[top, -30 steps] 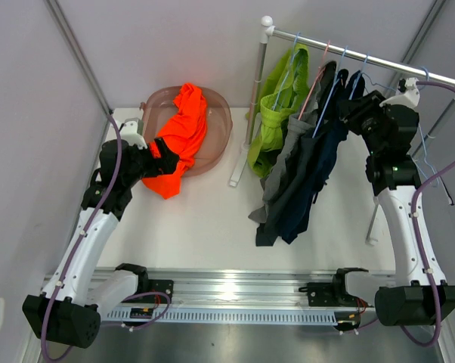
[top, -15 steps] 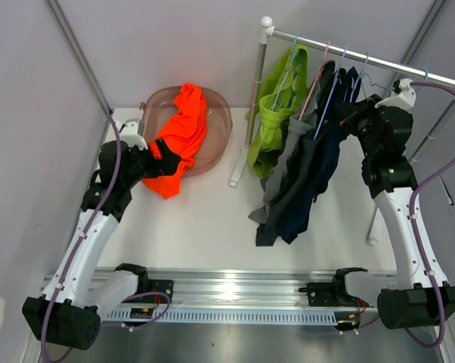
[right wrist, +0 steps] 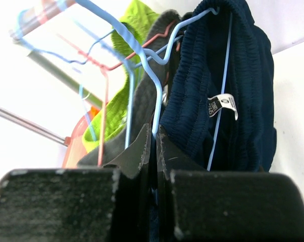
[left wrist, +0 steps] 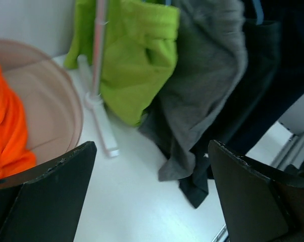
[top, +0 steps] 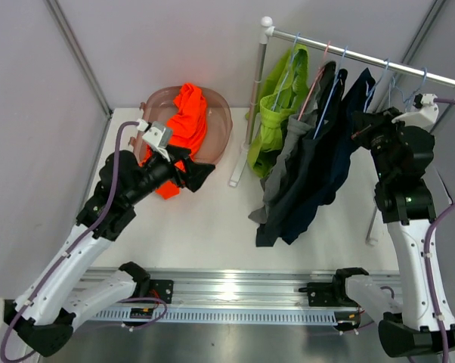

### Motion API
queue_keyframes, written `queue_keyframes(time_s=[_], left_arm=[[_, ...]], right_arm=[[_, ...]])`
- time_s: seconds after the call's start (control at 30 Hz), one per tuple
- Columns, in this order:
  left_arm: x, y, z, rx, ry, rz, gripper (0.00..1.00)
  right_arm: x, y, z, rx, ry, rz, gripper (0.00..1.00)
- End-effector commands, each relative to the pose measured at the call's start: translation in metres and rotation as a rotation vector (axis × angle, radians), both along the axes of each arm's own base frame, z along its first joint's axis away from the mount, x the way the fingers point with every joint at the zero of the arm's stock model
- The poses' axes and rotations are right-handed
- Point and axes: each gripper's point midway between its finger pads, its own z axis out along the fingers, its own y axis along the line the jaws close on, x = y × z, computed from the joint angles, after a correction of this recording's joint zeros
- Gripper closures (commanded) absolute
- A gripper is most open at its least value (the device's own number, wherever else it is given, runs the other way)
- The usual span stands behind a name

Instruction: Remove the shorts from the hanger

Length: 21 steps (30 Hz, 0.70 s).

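Note:
The orange shorts [top: 186,121] lie in a pink bowl [top: 220,113] and also show in the left wrist view [left wrist: 5,126]. My left gripper [top: 191,171] [left wrist: 152,146] is open and empty above the table, near the bowl. Lime green shorts [top: 277,113] [left wrist: 137,55], grey shorts [top: 288,159] [left wrist: 202,75], dark navy-black shorts [top: 307,178] and navy shorts [top: 342,144] [right wrist: 222,75] hang on wire hangers from the rail [top: 348,53]. My right gripper [top: 360,130] [right wrist: 153,132] is shut on the light-blue hanger wire [right wrist: 142,65] of the navy shorts.
The rack's white post [top: 256,98] and foot [top: 235,178] stand between the bowl and the hanging shorts. Empty blue hangers [top: 409,91] hang at the rail's right end. Grey walls enclose the left and back.
My left gripper has risen away from the orange shorts and swung right toward the rack, jaws open. My right gripper has moved right, drawing the navy shorts' hanger along the rail.

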Motion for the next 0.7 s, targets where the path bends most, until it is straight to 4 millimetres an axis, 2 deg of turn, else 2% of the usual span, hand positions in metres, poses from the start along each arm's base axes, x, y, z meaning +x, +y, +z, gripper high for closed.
queue_keyframes(time_s=[0.0, 0.07, 0.1, 0.13, 0.2, 0.23, 0.3, 0.33, 0.37, 0.4, 0.5, 0.57, 0.6, 0.67], left_arm=[[-0.006, -0.016, 0.036, -0.024, -0.101, -0.024, 0.01], [-0.02, -0.039, 0.042, -0.054, -0.126, -0.103, 0.01], [-0.023, -0.049, 0.035, -0.053, -0.121, -0.13, 0.01], [-0.034, -0.066, 0.033, -0.054, -0.118, -0.185, 0.01], [-0.041, -0.086, 0.033, -0.06, -0.139, -0.225, 0.01], [-0.055, -0.101, 0.033, -0.061, -0.143, -0.274, 0.01], [-0.056, -0.122, 0.028, -0.047, -0.152, -0.293, 0.01], [-0.065, -0.134, 0.024, -0.037, -0.145, -0.327, 0.01], [-0.063, -0.146, 0.02, -0.039, -0.145, -0.335, 0.01], [-0.064, -0.153, 0.025, -0.054, -0.155, -0.343, 0.01], [-0.071, -0.175, 0.014, -0.059, -0.148, -0.386, 0.01], [-0.084, -0.189, 0.013, -0.083, -0.148, -0.442, 0.01], [-0.086, -0.199, 0.004, -0.073, -0.139, -0.459, 0.01], [-0.099, -0.215, 0.005, -0.086, -0.155, -0.502, 0.01]], right_arm=[[-0.025, 0.003, 0.037, 0.015, -0.122, 0.023, 1.0], [-0.036, 0.005, 0.039, 0.023, -0.129, 0.038, 1.0], [-0.04, 0.008, 0.039, 0.034, -0.129, 0.056, 1.0], [-0.044, 0.009, 0.038, 0.039, -0.126, 0.064, 1.0], [-0.055, 0.011, 0.042, 0.052, -0.14, 0.083, 1.0], [-0.057, 0.011, 0.042, 0.057, -0.142, 0.083, 1.0], [-0.065, 0.016, 0.043, 0.055, -0.141, 0.114, 1.0], [-0.067, 0.017, 0.043, 0.056, -0.136, 0.117, 1.0], [-0.069, 0.017, 0.043, 0.056, -0.138, 0.119, 1.0], [-0.072, 0.017, 0.044, 0.056, -0.139, 0.123, 1.0], [-0.077, 0.019, 0.044, 0.058, -0.136, 0.137, 1.0], [-0.081, 0.021, 0.045, 0.069, -0.139, 0.148, 1.0], [-0.082, 0.022, 0.045, 0.073, -0.137, 0.151, 1.0], [-0.082, 0.022, 0.044, 0.079, -0.134, 0.153, 1.0]])
